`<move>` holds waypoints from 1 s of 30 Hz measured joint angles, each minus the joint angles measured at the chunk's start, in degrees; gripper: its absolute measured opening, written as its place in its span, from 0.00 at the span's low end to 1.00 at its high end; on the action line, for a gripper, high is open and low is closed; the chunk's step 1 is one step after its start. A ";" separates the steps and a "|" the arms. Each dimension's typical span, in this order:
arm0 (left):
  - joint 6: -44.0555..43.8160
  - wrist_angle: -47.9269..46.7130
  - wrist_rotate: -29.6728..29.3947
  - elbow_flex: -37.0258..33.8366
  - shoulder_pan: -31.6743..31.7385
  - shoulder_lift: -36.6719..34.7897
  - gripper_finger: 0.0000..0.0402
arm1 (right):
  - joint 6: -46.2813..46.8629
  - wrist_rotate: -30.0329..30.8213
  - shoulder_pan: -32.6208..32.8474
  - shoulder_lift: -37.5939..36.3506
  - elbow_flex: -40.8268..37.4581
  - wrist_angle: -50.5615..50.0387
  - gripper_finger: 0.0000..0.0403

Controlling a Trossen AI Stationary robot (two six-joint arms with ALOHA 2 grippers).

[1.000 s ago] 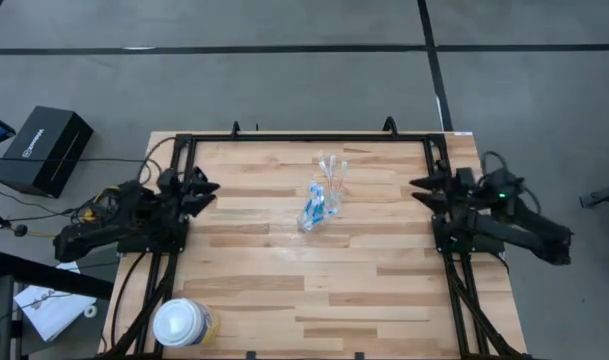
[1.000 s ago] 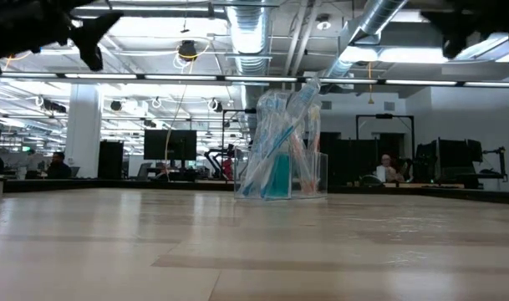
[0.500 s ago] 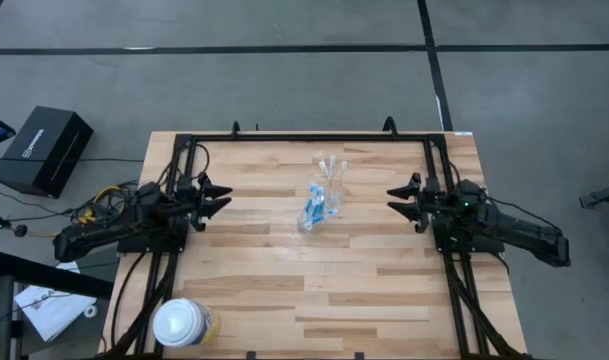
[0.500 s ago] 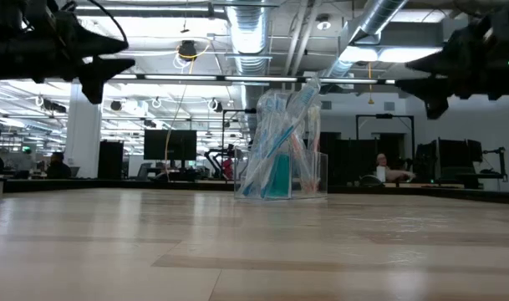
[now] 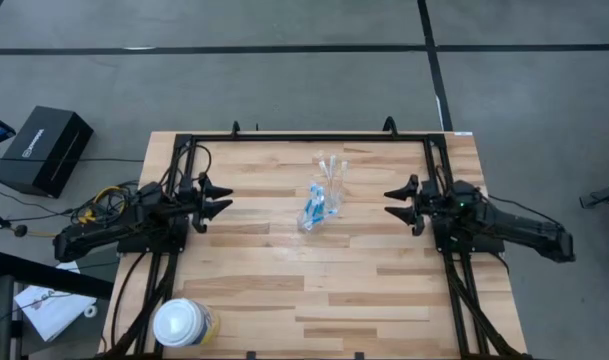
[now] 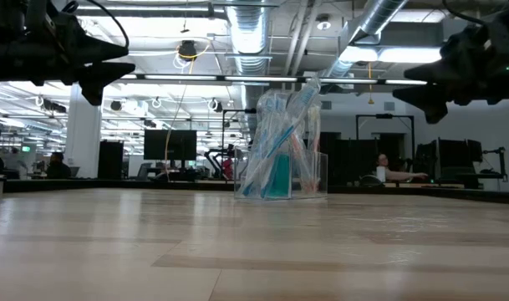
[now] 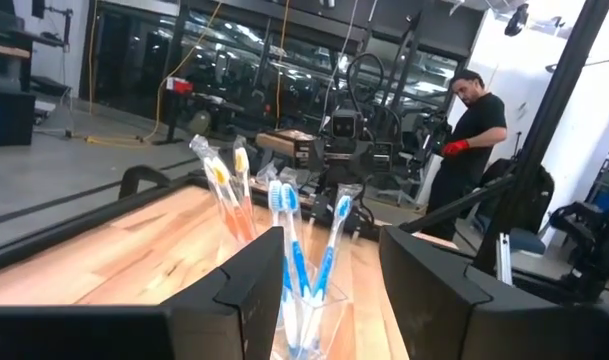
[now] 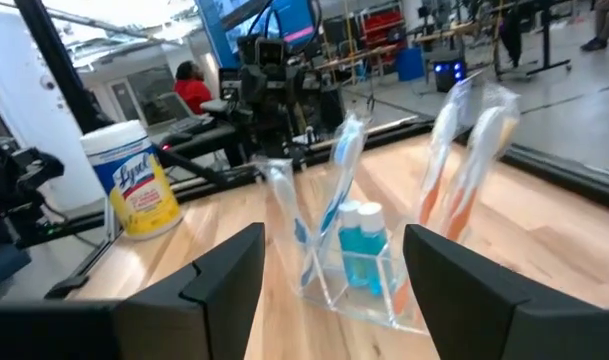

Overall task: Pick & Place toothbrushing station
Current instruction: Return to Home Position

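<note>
The toothbrushes (image 6: 275, 142) are standing in the clear organizer (image 5: 321, 206) near the middle of the counter (image 5: 284, 290), so the left arm (image 5: 124, 226) and right arm (image 5: 504, 228), jaws spread and empty, should be coming down and inward, toward it.

A large open workshop hall, brightly lit.
The grey concrete floor (image 5: 284, 80) has dark straight lines, and a black rectangular box (image 5: 46, 150) stands on it. Overhead run silver round ducts (image 6: 252, 33) and long white strip lights (image 6: 195, 78); a white square pillar (image 6: 83, 134) and dark flat monitors (image 6: 170, 146) stand behind.
</note>
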 joint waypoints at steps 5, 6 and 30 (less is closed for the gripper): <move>2.11 -0.04 0.00 0.00 0.00 0.20 0.40 | -0.02 0.00 1.70 2.03 -0.02 0.03 0.57; 2.18 -0.09 0.00 0.00 0.00 0.47 0.40 | -0.03 -0.02 1.87 2.33 -0.02 0.00 0.57; 1.98 0.28 0.03 0.00 0.00 10.21 0.40 | -6.10 0.03 2.06 2.82 -0.09 -0.04 0.57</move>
